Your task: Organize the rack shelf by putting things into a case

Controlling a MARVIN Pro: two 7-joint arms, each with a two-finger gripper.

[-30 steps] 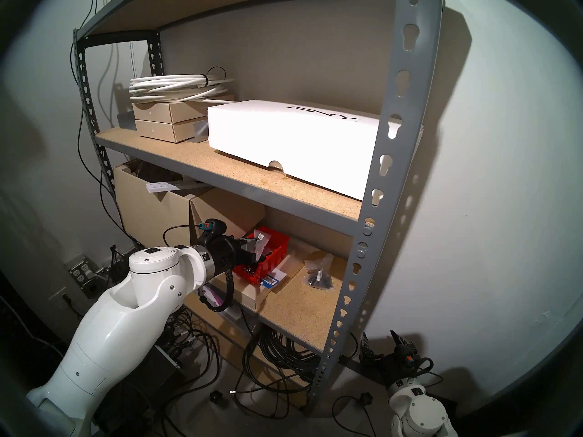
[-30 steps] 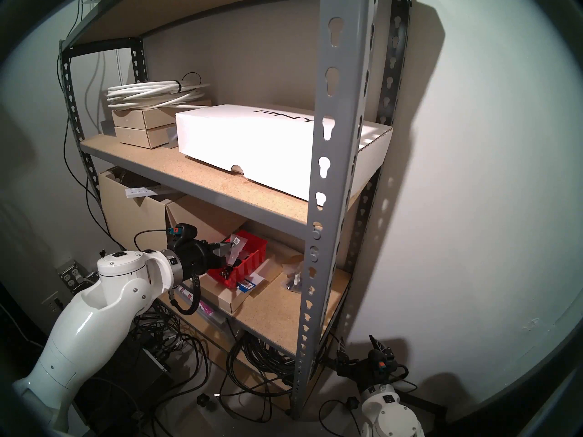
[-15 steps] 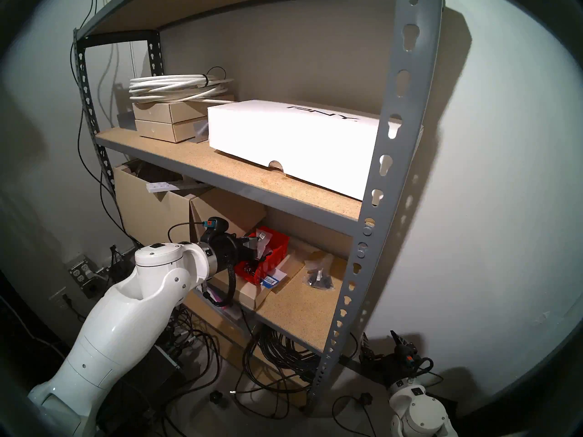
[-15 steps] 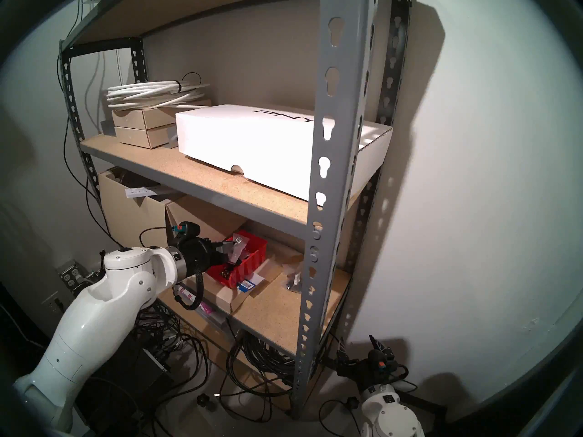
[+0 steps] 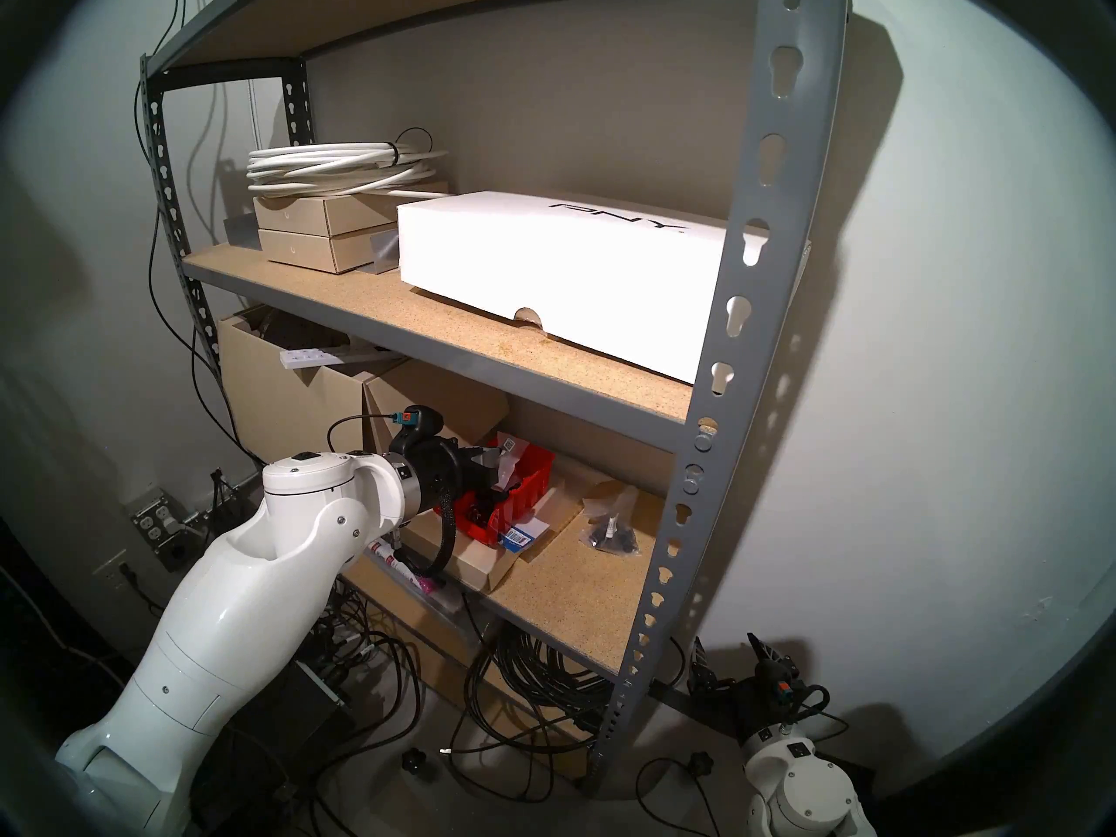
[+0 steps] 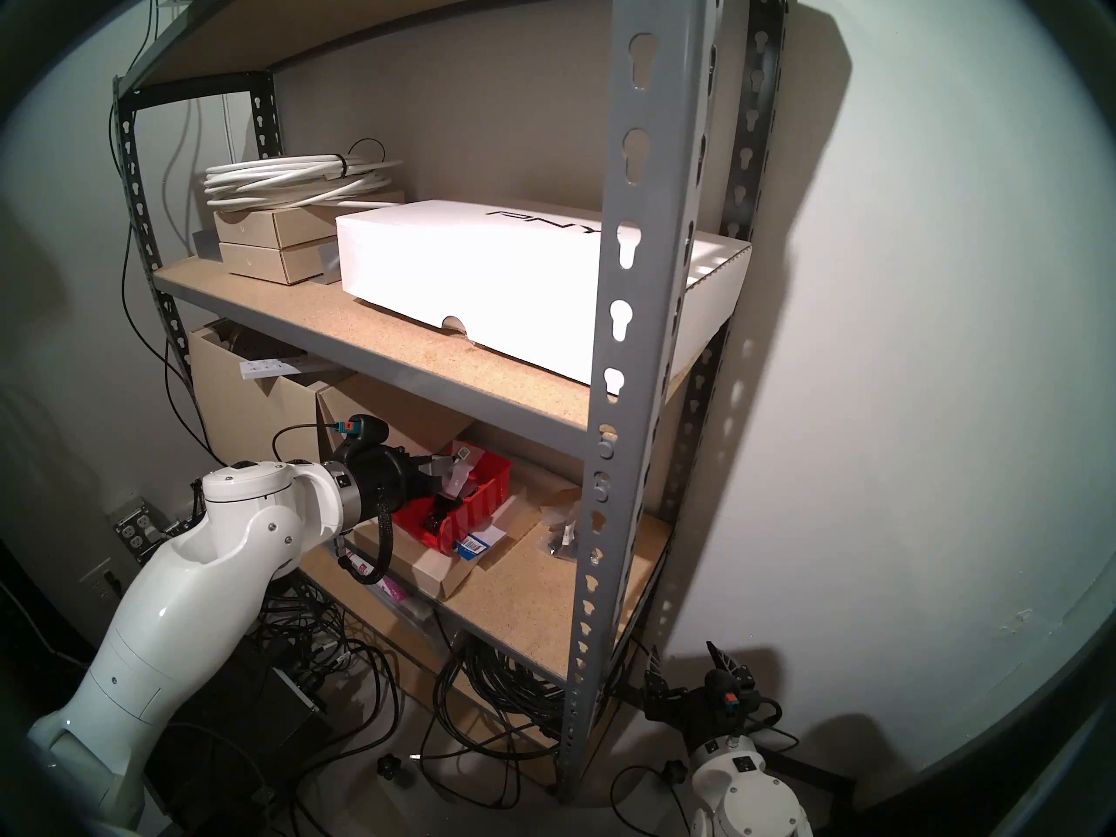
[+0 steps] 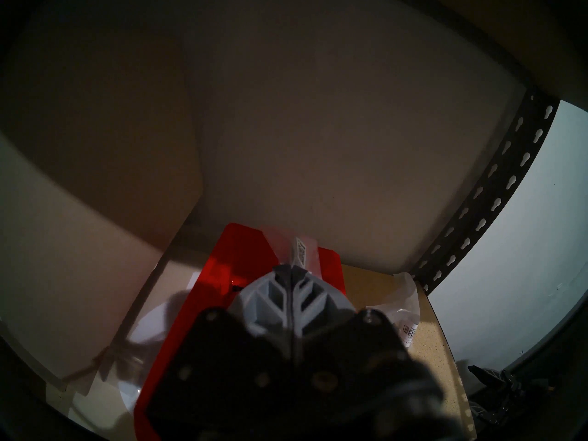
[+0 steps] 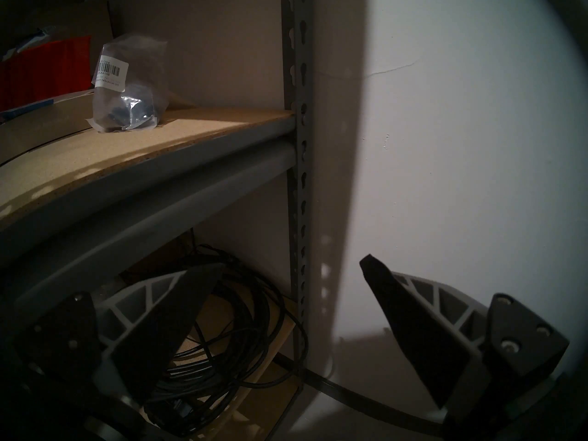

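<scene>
Nearest, our right pincer [image 8: 286, 329] hangs spread wide below the rack shelf [image 5: 580, 582]. On the shelf's open right end lies the clear plastic bag [image 5: 611, 531]. Farther in, our left pincer [image 7: 292, 268] pinches the clear packet [image 7: 300, 249] over the red bin [image 5: 525, 491].

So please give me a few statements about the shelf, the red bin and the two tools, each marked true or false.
1. The left tool is shut on a clear packet over the red bin. True.
2. The right tool holds the black cables. False: it is open and holds nothing.
3. A clear bag of black parts lies on the lower shelf, outside the bin. True.
4. The white PNY box sits on the floor. False: it lies on the shelf above.
5. The red bin stands on a flat tan box. True.
</scene>
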